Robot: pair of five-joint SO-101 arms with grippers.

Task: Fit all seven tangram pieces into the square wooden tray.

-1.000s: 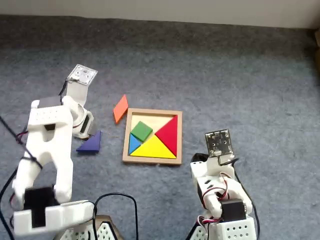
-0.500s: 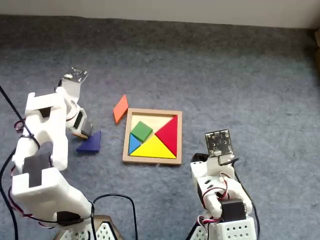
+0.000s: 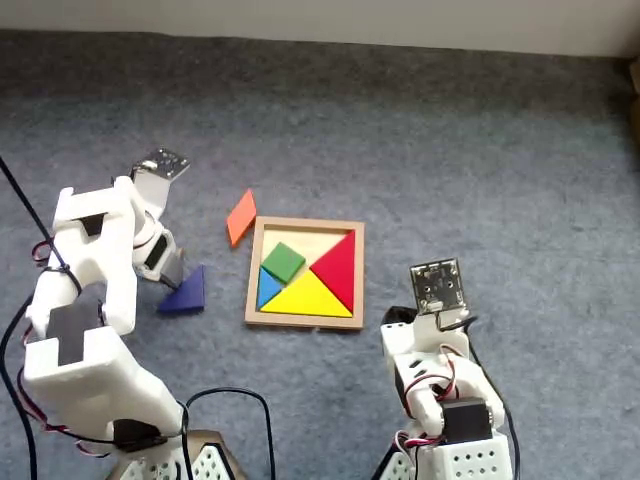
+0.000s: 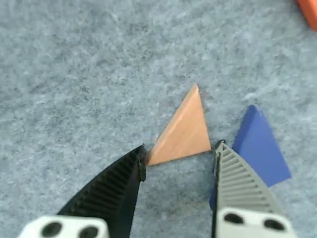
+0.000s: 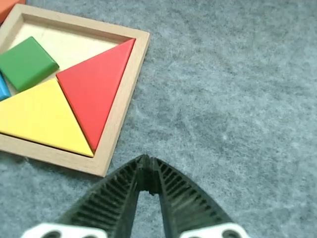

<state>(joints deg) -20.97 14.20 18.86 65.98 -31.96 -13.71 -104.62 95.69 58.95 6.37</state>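
The left gripper (image 4: 180, 148) has jaws spread, a flat tan triangle (image 4: 182, 130) lying between their tips and a blue triangle (image 4: 260, 146) just outside the grey jaw. The right gripper (image 5: 148, 171) has jaws pressed together, the tray (image 5: 120, 106) just ahead

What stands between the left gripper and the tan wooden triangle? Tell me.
Nothing visible. The left gripper is open with the tan wooden triangle between its fingertips; the dark blue triangle lies beside one finger.

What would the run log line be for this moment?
left end effector: open, astride tan triangle | right end effector: shut, near tray | tray holds four pieces | navy triangle, orange piece outside
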